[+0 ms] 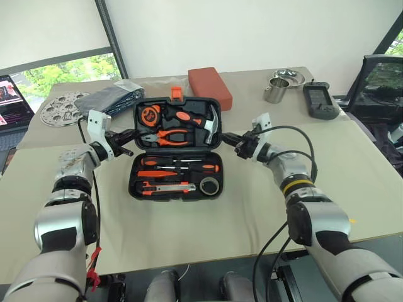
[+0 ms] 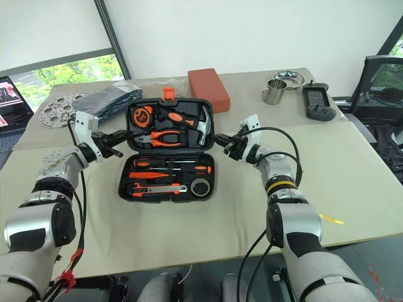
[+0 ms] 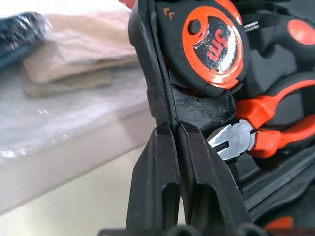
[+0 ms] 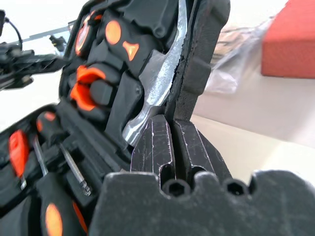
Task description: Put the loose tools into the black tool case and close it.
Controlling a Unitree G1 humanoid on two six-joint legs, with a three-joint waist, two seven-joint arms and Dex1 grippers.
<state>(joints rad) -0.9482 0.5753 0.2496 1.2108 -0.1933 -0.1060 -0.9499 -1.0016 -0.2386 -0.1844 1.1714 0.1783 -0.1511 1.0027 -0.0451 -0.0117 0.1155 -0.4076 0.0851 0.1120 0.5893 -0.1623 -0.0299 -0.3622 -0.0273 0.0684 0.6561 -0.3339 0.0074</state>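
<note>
The black tool case [image 1: 177,151] lies open in the middle of the table. In its near half sit two silver-shafted screwdrivers [image 1: 182,168], a utility knife [image 1: 167,187] and a dark tape roll [image 1: 210,185]. The far half, the lid [image 3: 147,59], holds a tape measure [image 3: 214,46], pliers [image 3: 266,132] and a hammer [image 4: 157,93], and is tilted up off the table. My left gripper [image 1: 129,134] is shut on the lid's left rim. My right gripper [image 1: 225,138] is shut on its right rim [image 4: 202,54].
Behind the case lie a red-orange block [image 1: 210,87] and a dark bag [image 1: 113,97]. A metal cup [image 1: 276,91], a bowl [image 1: 288,77] and a black handheld device [image 1: 319,100] stand at the back right. A perforated disc [image 1: 63,108] and a laptop [image 1: 12,100] are at the far left.
</note>
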